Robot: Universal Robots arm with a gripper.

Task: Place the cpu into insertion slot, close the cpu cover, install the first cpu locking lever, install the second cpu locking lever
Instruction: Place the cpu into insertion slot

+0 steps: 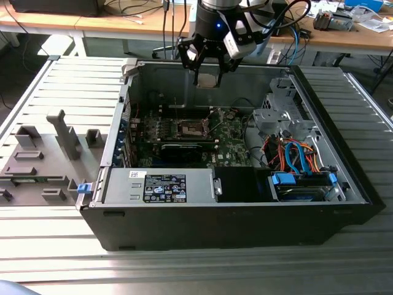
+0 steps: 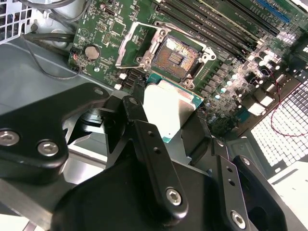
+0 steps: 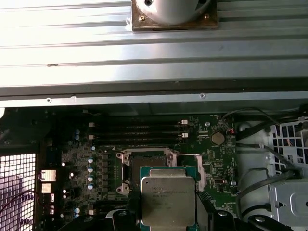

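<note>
Gripper: my gripper (image 1: 207, 75) is pinching the cpu (image 1: 207, 81) between its black fingers (image 2: 144, 139), one on each of two opposite edges.
Cpu position: it hangs in the air above the open computer case (image 1: 215, 215), apart from the board and not seated in anything.
Cpu facing: I see its flat metal top facing the camera in the first wrist view (image 3: 168, 202), with the chip lying roughly level with the board beneath it.
Cpu axis: it is close to square, so I cannot pick out a long side; its edges run parallel to the edges of the insertion slot (image 3: 144, 159).
Cpu surface: dull silver-grey lid with stepped corners, ringed by a thin green border (image 2: 166, 108).
Insertion slot: a dark square recess with a fine grid of contacts and a silvery rim (image 2: 177, 57), set in the green circuit board (image 2: 120, 19); it stands uncovered.
Cpu cover: a thin silvery frame with a square window (image 2: 126, 44), swung up off the slot at one side.
Nearby: long black memory slots (image 2: 207, 19) run beside the slot, and a round coin cell (image 2: 92, 52) sits near the cover.
</note>
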